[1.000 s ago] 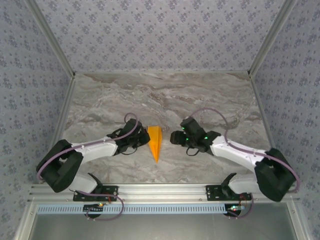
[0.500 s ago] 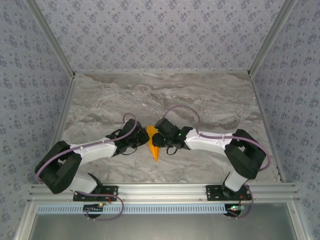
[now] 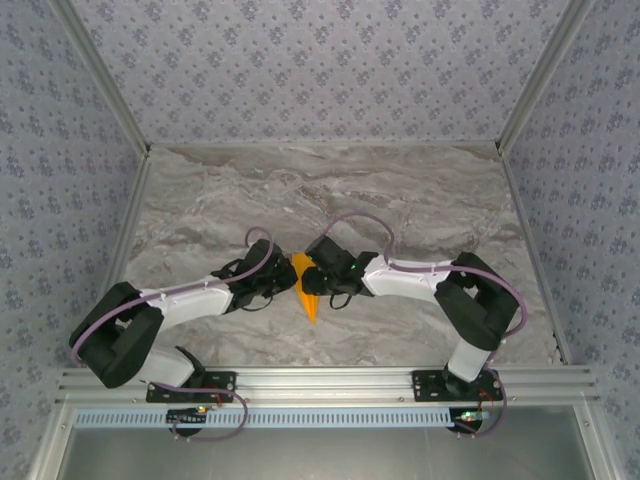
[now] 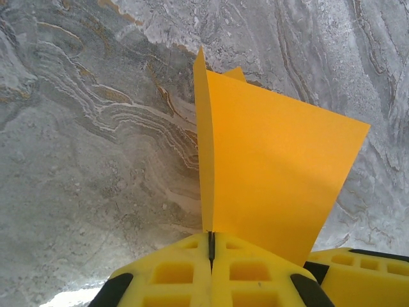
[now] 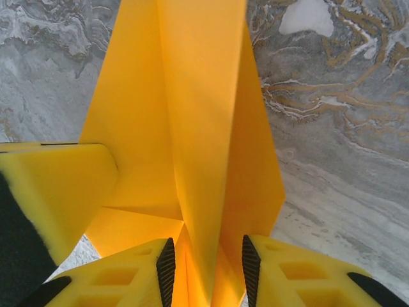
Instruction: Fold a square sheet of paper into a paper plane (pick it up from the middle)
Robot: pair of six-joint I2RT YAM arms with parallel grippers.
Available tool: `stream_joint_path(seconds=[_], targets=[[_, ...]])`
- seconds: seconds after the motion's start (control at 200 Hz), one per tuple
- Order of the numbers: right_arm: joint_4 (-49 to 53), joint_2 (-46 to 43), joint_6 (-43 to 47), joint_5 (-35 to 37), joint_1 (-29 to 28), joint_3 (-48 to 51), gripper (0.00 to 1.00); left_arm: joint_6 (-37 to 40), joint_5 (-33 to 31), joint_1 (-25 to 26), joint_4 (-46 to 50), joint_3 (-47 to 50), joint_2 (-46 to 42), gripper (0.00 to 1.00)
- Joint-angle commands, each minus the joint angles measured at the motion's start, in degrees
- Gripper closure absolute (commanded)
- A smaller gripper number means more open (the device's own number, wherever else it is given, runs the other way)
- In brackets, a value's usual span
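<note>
The square sheet of paper now stands as a creased, narrow orange paper plane (image 3: 309, 296), its point toward the near edge. My left gripper (image 3: 285, 283) comes from the left and is shut on it. In the left wrist view the yellow fingers (image 4: 210, 246) meet on the upright fold of the paper plane (image 4: 275, 179). My right gripper (image 3: 314, 279) reaches in from the right. Its jaws (image 5: 204, 262) stand apart, astride the middle ridge of the paper plane (image 5: 198, 115), whose flaps spread between the black pads. The left gripper's yellow finger (image 5: 51, 192) shows at the left of the right wrist view.
The grey marble table (image 3: 330, 190) stretches behind and to both sides of the arms. Patterned walls (image 3: 320, 70) close it at the back and sides. An aluminium rail (image 3: 330, 380) with both arm bases runs along the near edge.
My right arm has swung left from a hand's width away up to the plane, and its jaws have narrowed around the fold. The left gripper has kept its grip in place.
</note>
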State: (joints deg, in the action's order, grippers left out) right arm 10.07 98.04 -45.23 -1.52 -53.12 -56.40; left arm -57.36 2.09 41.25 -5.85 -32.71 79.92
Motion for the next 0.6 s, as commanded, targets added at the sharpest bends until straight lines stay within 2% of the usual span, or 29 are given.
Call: stream_joint_path(seconds=[0.0,0.13,0.595], targets=[[0.5,-0.27,-1.31,-0.59,0.25,0.35,0.65,-0.38,-0.59,-0.2,0.05,0.19,0.15,1.0],[2.74,-1.99,-1.05,1.68,0.33,0.12,0.63,-0.49,-0.65,-0.21,0.09,0.28,0.13,1.0],[3.28,0.68,0.56,-0.36,-0.39,-1.27,0.53,-0.47,-0.25,-0.15,-0.04,0.1,0.58,1.0]])
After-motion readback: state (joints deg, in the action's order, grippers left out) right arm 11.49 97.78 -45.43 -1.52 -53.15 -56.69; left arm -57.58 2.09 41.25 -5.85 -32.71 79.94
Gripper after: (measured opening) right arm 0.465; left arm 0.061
